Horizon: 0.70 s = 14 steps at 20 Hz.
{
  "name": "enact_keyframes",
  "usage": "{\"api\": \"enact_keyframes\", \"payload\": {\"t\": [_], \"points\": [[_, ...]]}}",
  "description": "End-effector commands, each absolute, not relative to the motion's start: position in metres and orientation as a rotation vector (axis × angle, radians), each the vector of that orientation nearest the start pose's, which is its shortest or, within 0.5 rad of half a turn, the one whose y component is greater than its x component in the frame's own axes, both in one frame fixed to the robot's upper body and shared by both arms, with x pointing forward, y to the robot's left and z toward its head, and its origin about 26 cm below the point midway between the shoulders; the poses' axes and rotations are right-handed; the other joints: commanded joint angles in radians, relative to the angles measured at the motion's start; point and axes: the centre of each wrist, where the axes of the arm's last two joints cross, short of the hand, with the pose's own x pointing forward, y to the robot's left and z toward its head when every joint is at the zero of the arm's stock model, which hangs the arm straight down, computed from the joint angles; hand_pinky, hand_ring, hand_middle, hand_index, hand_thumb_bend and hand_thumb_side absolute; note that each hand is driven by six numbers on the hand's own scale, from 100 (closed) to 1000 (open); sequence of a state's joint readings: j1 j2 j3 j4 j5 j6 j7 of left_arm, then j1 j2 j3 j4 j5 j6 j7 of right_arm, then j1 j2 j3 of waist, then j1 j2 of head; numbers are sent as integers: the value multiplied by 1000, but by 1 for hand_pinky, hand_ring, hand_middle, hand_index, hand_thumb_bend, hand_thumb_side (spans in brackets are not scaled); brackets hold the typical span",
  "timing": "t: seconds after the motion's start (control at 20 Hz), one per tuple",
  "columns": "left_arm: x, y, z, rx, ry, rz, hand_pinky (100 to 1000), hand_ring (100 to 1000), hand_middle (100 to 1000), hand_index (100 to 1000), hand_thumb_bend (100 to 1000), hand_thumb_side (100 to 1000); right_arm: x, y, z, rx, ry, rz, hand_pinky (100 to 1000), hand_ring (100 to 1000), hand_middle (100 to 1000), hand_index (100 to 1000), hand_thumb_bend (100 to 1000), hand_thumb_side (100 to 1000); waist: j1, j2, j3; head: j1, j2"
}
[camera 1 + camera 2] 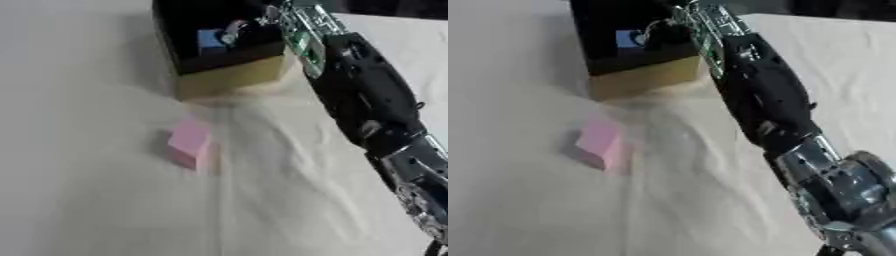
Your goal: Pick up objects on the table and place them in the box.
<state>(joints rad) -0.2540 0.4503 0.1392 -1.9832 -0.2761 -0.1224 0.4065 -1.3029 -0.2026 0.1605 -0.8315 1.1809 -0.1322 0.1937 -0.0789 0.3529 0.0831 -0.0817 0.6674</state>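
The right hand (pixel 241 29) is reached into the dark box (pixel 229 75); whether its fingers are open or closed cannot be told. A blue object (pixel 210 41) is seen just beside the hand inside the box. A pink block (pixel 189 143) is left on the table (pixel 87 200), well below the hand.

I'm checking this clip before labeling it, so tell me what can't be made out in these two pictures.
- Right hand: inside the box, dark and blurred in both views; whether it is open or shut can't be told.
- Blue thing in the box: shape unclear, partly behind the hand.
- Box's far side: cut off by the top edge.
- Left hand: in neither view.
- Pink block: blurred edges.
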Motion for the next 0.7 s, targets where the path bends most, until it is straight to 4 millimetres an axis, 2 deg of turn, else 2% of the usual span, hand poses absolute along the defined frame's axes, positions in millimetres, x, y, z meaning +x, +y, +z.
{"api": "enact_keyframes", "payload": {"t": [0.05, 0.25, 0.4, 0.55, 0.7], "points": [[290, 318, 220, 894, -2457, -127, 750, 645, 728, 863, 101, 945, 485, -128, 335, -1250, -1831, 1494, 848, 893, 849, 884, 399, 510, 11, -30, -3, 3, 0], [290, 318, 220, 891, -2459, -131, 750, 647, 729, 863, 102, 944, 473, -128, 356, -1229, -1952, 1415, 846, 887, 840, 881, 354, 520, 14, -34, -11, 7, 1], [290, 317, 220, 886, -2457, -137, 749, 646, 729, 863, 101, 946, 461, -132, 373, -1211, -2045, 1332, 841, 880, 828, 867, 301, 492, 17, -36, -17, 10, 3], [290, 317, 220, 879, -2448, -157, 749, 646, 729, 863, 100, 951, 446, -141, 389, -1197, -2134, 1252, 840, 878, 822, 861, 264, 484, 18, -37, -24, 17, 6], [291, 315, 223, 886, -2430, -238, 752, 649, 731, 863, 100, 956, 422, -157, 403, -1178, -2234, 1194, 841, 876, 816, 855, 227, 525, 19, -36, -35, 30, 7]]}}
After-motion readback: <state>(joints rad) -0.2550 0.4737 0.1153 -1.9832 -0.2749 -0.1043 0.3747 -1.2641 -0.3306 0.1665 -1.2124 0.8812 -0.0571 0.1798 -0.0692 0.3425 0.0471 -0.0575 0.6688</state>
